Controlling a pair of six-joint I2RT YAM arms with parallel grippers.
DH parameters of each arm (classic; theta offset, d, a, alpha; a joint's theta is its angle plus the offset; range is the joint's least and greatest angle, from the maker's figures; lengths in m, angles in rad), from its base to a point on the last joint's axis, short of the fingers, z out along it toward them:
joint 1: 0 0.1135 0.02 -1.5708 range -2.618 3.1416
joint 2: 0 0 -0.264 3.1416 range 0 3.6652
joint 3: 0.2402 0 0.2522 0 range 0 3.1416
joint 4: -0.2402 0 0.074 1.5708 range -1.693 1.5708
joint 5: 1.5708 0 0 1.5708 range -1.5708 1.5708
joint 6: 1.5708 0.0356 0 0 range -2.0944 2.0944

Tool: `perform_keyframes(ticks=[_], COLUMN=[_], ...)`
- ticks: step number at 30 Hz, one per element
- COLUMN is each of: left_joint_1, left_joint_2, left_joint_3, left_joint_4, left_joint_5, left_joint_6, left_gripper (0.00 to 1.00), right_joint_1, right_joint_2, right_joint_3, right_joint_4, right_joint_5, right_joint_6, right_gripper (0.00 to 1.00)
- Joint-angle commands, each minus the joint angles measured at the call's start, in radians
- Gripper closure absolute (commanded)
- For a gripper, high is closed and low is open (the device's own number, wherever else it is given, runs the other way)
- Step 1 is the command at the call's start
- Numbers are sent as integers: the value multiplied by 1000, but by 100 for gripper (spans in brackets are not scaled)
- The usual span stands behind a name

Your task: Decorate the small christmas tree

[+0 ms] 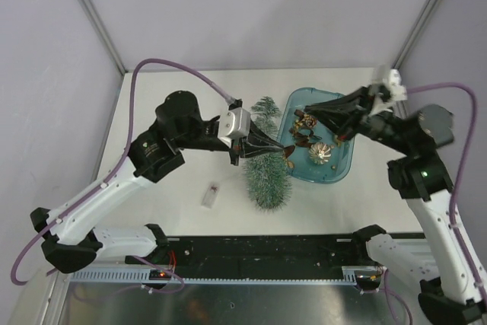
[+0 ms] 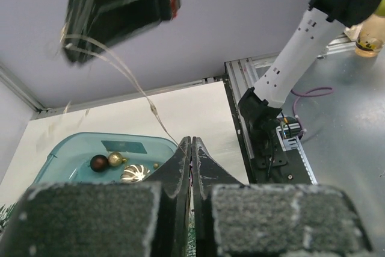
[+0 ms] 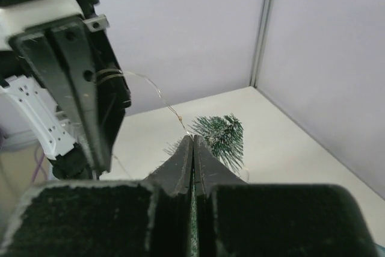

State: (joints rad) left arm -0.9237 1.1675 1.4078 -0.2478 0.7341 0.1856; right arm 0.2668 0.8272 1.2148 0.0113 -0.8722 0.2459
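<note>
Your left hand (image 1: 287, 153) and right hand (image 1: 310, 110) each pinch what looks like a thin wire (image 2: 139, 86), the small christmas tree (image 1: 268, 176) bare, ornaments (image 1: 319, 152) waiting at its three o'clock.

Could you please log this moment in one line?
left end effector: shut on thin wire strand | right end effector: shut on strand | frosted green bristly tree: lying beside blue tray

The white table (image 1: 327, 203) carries the small christmas tree (image 1: 268, 180), a blue tray (image 1: 335, 179) just beside it, and a small clear packet (image 1: 211, 194) nearby.
</note>
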Motion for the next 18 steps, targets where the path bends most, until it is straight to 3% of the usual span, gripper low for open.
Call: perform_keyframes(ticks=[1,11,18], left_joint_1=[-5,13,62], left_joint_2=[-21,-157,-228], left_joint_3=[-13,-197,-261], left_joint_4=[-39,-60,-58], left_joint_5=[-22,-8,-114], left_joint_6=[41,10,23], left_gripper=[99,100,100], right_joint_1=[171,274,345], right_joint_2=[47,67,137], right_joint_3=[59,102,145], right_joint_4=[-87,-63,34], right_joint_5=[211,253,356], right_joint_6=[-313,-359,-420], right_gripper=[100,100,100])
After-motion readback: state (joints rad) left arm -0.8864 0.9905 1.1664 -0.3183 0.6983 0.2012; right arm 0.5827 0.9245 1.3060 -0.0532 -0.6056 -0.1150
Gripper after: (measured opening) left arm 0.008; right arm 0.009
